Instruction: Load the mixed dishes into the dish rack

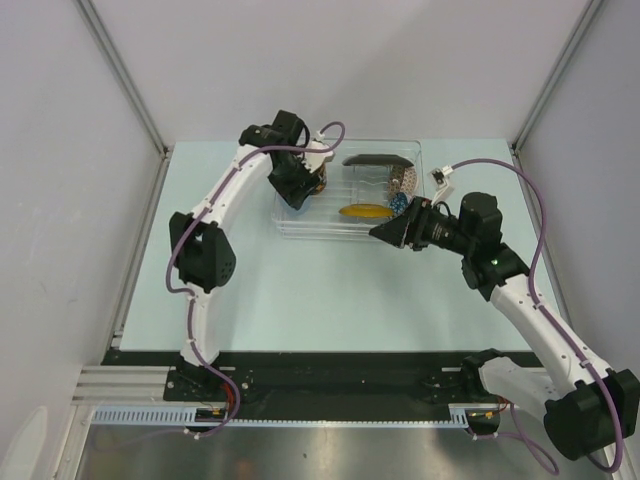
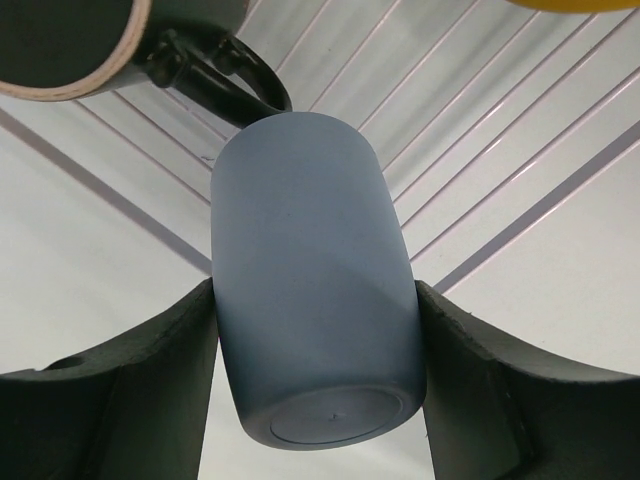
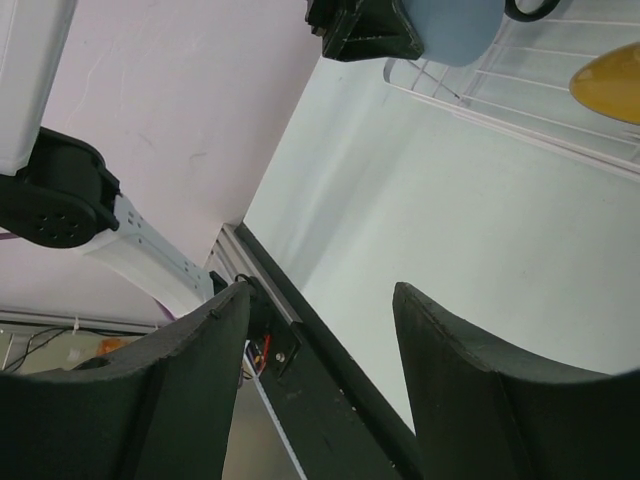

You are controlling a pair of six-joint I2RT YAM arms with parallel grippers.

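The light blue cup sits between the fingers of my left gripper, which is shut on its sides with the cup's base facing the wrist camera. It is over the ribs at the left end of the clear dish rack, where my left gripper reaches in. The dark mug lies just beyond the cup. In the rack are the yellow-brown saucer, the black square plate and a patterned bowl. My right gripper hovers open and empty at the rack's near edge.
The right wrist view shows its gripper over bare table, with the rack's rim beyond and the table's dark front rail below. White walls enclose the table on three sides.
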